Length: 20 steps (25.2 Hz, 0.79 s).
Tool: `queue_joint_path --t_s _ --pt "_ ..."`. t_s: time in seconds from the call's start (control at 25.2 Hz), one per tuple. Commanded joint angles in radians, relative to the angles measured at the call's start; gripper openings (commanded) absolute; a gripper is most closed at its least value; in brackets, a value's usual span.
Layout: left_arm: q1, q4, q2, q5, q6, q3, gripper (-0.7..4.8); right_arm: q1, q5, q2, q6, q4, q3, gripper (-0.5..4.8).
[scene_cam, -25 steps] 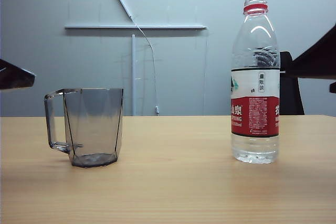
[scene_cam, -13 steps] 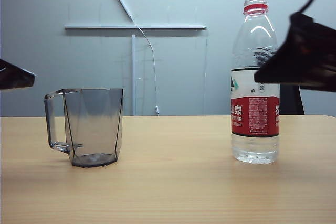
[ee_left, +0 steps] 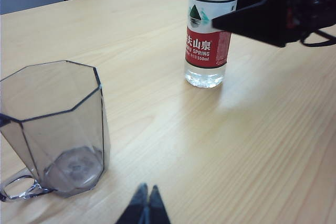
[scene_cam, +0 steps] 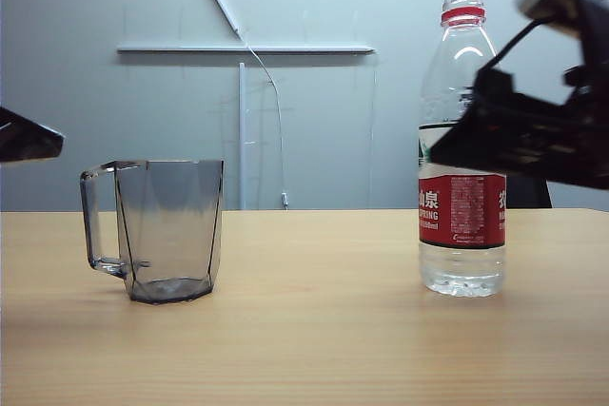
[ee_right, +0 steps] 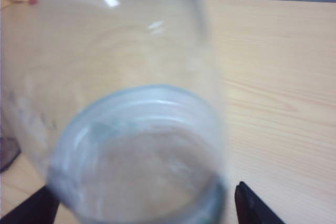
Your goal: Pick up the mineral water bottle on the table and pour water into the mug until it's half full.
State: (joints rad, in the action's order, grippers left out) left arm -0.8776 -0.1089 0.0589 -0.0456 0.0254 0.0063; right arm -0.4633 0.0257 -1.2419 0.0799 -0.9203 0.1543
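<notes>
The mineral water bottle (scene_cam: 462,235) stands upright and uncapped on the table (scene_cam: 314,330), right of centre, holding clear water (scene_cam: 462,278). My right gripper (scene_cam: 455,151) is open at the bottle's mid-height. In the right wrist view one dark finger (ee_right: 253,207) stands clear of the bottle (ee_right: 142,156) and the other shows on its opposite side. The empty grey mug (scene_cam: 169,230) sits to the left, handle pointing away from the bottle. My left gripper (ee_left: 146,196) is shut and empty, hovering near the mug (ee_left: 58,124); the bottle (ee_left: 207,51) and right gripper (ee_left: 252,17) lie beyond.
A dark office chair (scene_cam: 529,164) stands behind the table's far edge. On the grey wall behind hang a white rail (scene_cam: 247,48) and a thin cable (scene_cam: 278,121). A dark part of the left arm (scene_cam: 27,137) juts in at the left edge.
The right arm has swung down and in from the upper right, and its open gripper now straddles the bottle. The bottle, the mug and the left arm have stayed still.
</notes>
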Motion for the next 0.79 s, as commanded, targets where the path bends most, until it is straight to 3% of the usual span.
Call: queue_joint_path --t_s 0.04,0.32,0.52,0.67,0.79 --pt "-0.002 0.011 0.001 0.001 -0.003 0.003 -0.02 0.0 0.008 -0.105 -0.013 -0.075 0.04 4.79" --pt "-0.002 0.012 0.001 0.001 -0.003 0.003 -0.02 0.006 -0.008 -0.293 -0.01 -0.231 0.09 4.79" --pt "-0.002 0.012 0.001 0.001 -0.003 0.003 -0.02 0.006 -0.008 -0.315 -0.01 -0.252 0.094 4.79" --pt "-0.002 0.012 0.001 0.001 -0.003 0.003 -0.02 0.006 -0.008 -0.315 -0.009 -0.253 0.093 3.55" --pt "-0.002 0.012 0.001 0.001 -0.003 0.003 -0.02 0.006 -0.008 -0.315 -0.009 -0.255 0.092 3.22"
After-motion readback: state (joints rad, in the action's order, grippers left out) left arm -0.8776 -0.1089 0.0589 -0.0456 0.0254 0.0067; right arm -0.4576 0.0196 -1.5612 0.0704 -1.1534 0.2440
